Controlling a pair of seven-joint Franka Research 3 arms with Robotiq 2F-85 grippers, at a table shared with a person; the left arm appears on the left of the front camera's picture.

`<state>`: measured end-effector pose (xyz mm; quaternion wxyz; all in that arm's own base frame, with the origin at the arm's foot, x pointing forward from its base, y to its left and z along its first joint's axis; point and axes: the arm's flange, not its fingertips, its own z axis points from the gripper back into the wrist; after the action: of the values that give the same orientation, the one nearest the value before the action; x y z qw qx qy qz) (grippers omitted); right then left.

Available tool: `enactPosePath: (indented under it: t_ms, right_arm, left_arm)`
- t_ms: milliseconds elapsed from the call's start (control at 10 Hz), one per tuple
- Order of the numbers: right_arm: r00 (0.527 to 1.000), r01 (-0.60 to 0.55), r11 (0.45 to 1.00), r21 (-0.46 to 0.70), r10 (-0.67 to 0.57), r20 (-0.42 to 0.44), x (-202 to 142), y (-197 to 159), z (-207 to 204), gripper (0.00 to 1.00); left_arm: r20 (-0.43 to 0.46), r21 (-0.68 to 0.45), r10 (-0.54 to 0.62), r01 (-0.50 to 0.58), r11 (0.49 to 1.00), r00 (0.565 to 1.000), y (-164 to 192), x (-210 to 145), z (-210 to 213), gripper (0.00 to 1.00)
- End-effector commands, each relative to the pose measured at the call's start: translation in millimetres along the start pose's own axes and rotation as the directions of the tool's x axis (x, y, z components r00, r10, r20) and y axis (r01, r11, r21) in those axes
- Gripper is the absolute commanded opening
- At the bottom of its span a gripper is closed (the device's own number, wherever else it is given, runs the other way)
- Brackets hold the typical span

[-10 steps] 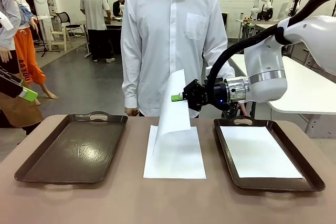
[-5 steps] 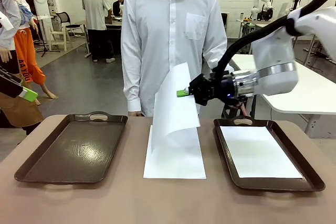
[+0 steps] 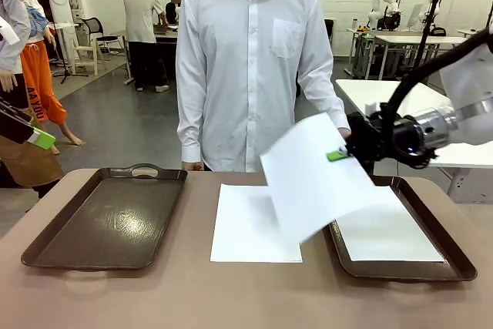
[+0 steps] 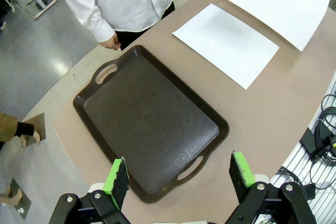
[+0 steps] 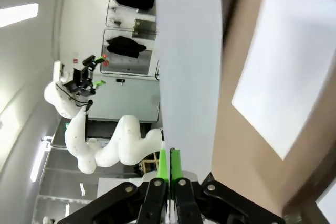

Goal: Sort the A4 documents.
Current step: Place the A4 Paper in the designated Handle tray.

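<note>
White, blank sheet point(image 3: 316, 179) hangs tilted, pinched by right pincer point(image 3: 337, 156).

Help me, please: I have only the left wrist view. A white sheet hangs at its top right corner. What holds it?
Observer: The right pincer, shut on one edge of that lifted sheet.
Operator: What lies further right?
Observer: A second brown tray, with one flat sheet in it.
Operator: Where is the lifted one against that?
Observer: In the front view it hangs tilted across that tray's left rim.
</note>
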<state>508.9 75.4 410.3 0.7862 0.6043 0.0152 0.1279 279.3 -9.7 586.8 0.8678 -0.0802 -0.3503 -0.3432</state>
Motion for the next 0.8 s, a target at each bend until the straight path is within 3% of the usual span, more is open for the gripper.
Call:
enactPosePath:
  t_ms: [0,700]
  right_arm:
    - [0.994,0.105,0.994,-0.021,-0.106,-0.033,3,-11,21,0.01]
    - [0.983,0.175,0.981,-0.079,-0.17,0.065,-2,-76,88,0.01]
  left_arm:
    - [0.0,0.0,0.001,-0.001,1.0,1.0,1,0,0,1.0]
    - [0.0,0.0,0.001,-0.001,1.0,1.0,1,0,0,1.0]
